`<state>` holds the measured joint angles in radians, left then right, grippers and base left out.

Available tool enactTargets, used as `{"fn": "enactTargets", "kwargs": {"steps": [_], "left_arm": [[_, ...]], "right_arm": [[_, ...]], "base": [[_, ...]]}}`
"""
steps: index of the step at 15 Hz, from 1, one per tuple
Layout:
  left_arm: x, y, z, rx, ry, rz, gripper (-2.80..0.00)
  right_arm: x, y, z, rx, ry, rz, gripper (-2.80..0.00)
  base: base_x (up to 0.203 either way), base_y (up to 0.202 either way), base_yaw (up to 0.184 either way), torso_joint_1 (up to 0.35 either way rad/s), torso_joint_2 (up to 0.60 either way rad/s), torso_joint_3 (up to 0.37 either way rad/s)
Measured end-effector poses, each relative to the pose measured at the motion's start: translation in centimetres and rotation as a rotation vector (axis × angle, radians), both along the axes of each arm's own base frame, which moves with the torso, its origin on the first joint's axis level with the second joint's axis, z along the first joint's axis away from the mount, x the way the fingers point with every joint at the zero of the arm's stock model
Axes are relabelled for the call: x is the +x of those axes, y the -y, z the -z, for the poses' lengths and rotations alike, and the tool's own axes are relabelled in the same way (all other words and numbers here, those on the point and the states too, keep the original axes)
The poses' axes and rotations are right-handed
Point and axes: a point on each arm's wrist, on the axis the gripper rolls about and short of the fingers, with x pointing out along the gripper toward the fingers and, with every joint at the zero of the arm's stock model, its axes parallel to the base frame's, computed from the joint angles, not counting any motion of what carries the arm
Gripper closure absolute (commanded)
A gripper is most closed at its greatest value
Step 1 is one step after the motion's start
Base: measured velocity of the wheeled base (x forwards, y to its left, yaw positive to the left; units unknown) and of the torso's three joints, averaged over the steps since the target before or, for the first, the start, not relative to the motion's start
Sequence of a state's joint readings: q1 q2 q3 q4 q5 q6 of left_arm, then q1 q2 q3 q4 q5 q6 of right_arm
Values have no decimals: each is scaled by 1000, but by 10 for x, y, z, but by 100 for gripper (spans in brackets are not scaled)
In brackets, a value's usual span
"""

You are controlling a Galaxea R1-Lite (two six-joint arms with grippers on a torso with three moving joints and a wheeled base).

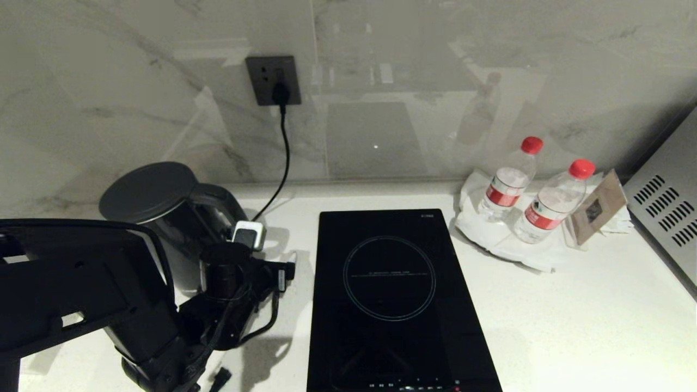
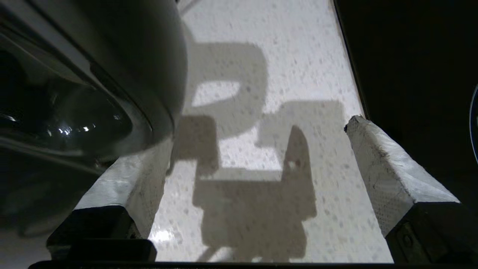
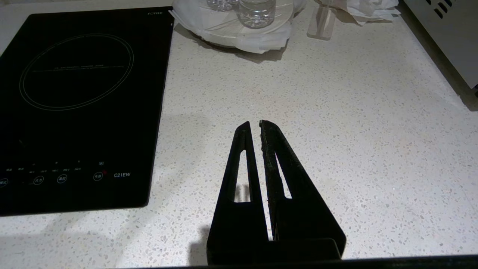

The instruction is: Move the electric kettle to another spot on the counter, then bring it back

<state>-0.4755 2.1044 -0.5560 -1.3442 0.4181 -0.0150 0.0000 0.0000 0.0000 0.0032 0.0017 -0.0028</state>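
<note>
Left pincer gapes released, electric kettle just beside one finger, unheld

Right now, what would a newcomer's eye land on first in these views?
The glossy black electric kettle at the counter's far left, with the left arm crowding in front of it. In the left wrist view the left gripper stands open, nothing between its white-wrapped fingers, beside the kettle. Then the black induction hob in the middle and two red-capped water bottles at the right.
</note>
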Motion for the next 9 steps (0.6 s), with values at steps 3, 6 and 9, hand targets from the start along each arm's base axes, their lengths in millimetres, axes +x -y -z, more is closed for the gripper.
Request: {"fn": "enactTargets", "kwargs": {"steps": [3,6,9], "left_arm": [[2,-2,5,10,5,-7,-280],[1,-3,10,19,-12,-6,-280],[-1,-4,14,25,-27,-7,-280]], "right_arm": [[0,0,0,0,0,0,0],[0,0,0,0,0,0,0],[0,0,0,0,0,0,0]], "base": [[0,0,0,0,0,0],[0,0,0,0,0,0],[0,0,0,0,0,0]]}}
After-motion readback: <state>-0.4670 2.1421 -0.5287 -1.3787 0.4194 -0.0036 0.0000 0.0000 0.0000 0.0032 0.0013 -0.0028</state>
